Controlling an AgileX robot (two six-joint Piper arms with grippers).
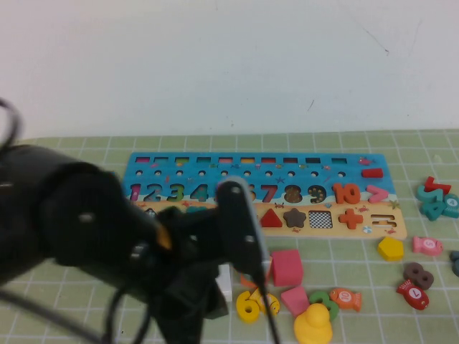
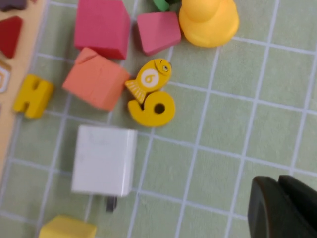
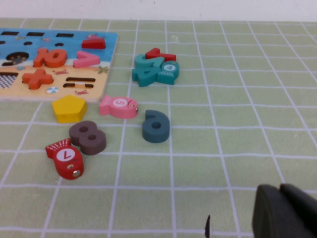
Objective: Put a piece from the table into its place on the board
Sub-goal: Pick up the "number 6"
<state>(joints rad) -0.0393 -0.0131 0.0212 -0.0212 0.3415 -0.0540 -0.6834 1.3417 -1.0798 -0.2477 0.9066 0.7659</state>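
Observation:
The yellow numeral 6 (image 2: pixel 152 108) lies flat on the green grid table (image 2: pixel 237 124), touching a yellow fish (image 2: pixel 148 78) with a number disc. In the high view the 6 (image 1: pixel 247 307) is near the front edge, in front of the board (image 1: pixel 374 159). The board's blue top shows coloured numerals, and my left arm (image 1: pixel 107 229) hides its middle digits. My left gripper (image 2: pixel 280 208) is shut and empty, hovering above bare mat well to one side of the 6. My right gripper (image 3: pixel 285 210) is shut and empty over bare mat, out of the high view.
Around the 6 lie a white cube (image 2: pixel 104 159), an orange block (image 2: pixel 96 79), pink blocks (image 2: pixel 101 27), a yellow duck (image 2: pixel 208 20) and a yellow piece (image 2: pixel 32 95). Right of the board lie a teal 6 (image 3: pixel 156 126), a brown 8 (image 3: pixel 88 137), fish and a yellow pentagon (image 3: pixel 69 108).

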